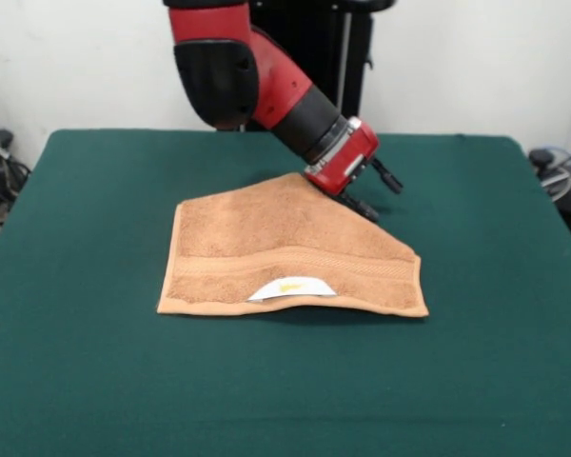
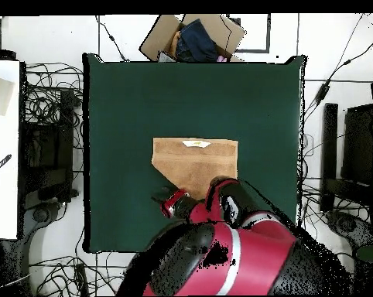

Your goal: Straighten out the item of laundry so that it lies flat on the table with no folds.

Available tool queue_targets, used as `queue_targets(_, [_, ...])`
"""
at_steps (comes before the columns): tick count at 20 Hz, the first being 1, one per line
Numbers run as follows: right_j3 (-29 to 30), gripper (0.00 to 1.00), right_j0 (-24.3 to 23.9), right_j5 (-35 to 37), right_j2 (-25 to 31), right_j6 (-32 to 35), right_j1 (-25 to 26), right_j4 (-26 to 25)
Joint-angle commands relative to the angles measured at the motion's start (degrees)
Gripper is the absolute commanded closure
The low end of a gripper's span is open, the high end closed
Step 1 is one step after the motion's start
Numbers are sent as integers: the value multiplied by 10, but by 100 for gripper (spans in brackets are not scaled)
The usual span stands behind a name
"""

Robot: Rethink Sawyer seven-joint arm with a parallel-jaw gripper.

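The orange-tan towel [image 1: 276, 243] lies in the middle of the dark green table [image 1: 76, 381]. Its woven band and white label with a yellow mark [image 1: 290, 286] run along the near edge. The far right corner is folded in, leaving a diagonal edge. My gripper [image 1: 382, 197] is open, tilted down at that diagonal edge, with its lower finger [image 1: 364, 207] at or touching the cloth and holding nothing. In the overhead view the towel [image 2: 196, 162] has its lower left corner cut off, the gripper [image 2: 163, 200] is just beside that corner, and the table [image 2: 120, 100] surrounds both.
A cardboard box with dark contents [image 2: 193, 37] sits beyond the table's far edge. A white surface [image 2: 4, 147] and cables lie to one side, dark equipment [image 2: 352, 147] to the other. Wide green cloth surrounds the towel.
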Motion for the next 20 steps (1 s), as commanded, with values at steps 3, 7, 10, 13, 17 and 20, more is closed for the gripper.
queue_targets(3, [-172,0,52,96,-22,202,102,-39])
queue_targets(7, [-199,0,58,71,-37,196,119,-33])
queue_targets(10, [-214,0,61,54,-47,193,129,-28])
queue_targets(13, [-226,0,68,38,-59,192,137,-22])
queue_targets(17, [-241,0,79,21,-77,194,148,-10])
queue_targets(20, [-248,0,87,11,-90,195,153,-1])
